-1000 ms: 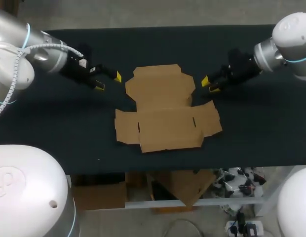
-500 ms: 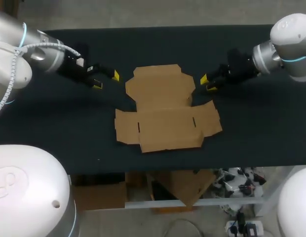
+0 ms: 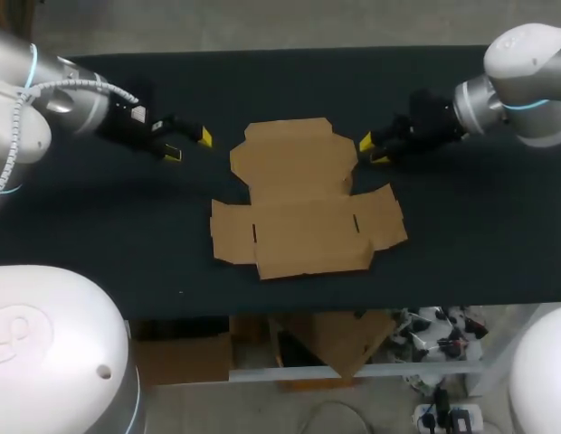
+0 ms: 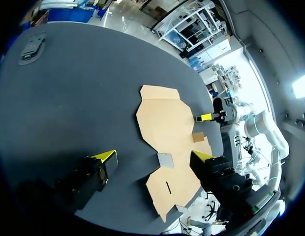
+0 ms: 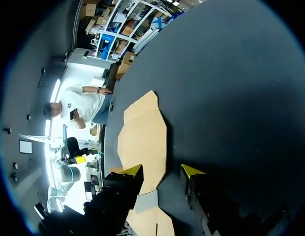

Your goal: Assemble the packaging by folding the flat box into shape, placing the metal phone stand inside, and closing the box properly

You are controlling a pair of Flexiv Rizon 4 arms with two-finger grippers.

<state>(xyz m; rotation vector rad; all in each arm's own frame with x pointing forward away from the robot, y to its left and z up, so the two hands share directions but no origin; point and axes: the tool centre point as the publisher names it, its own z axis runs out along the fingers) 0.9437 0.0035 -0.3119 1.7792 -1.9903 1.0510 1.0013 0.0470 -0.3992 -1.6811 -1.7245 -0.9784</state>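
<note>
Barely begun: the box (image 3: pixel 303 199) lies flat mid-table (image 3: pixel 461 235), left gripper (image 3: pixel 187 146) and right gripper (image 3: pixel 372 151) hover wide and empty flanking its far flap, with folding, loading and closing all ahead.

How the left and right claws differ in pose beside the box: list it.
The left claw stands clear of the box, with bare table between them; the right claw is nearly at the box's edge. The left claw is open wider than the right claw. Both are open, empty, and point inward at the box's far panel.
</note>
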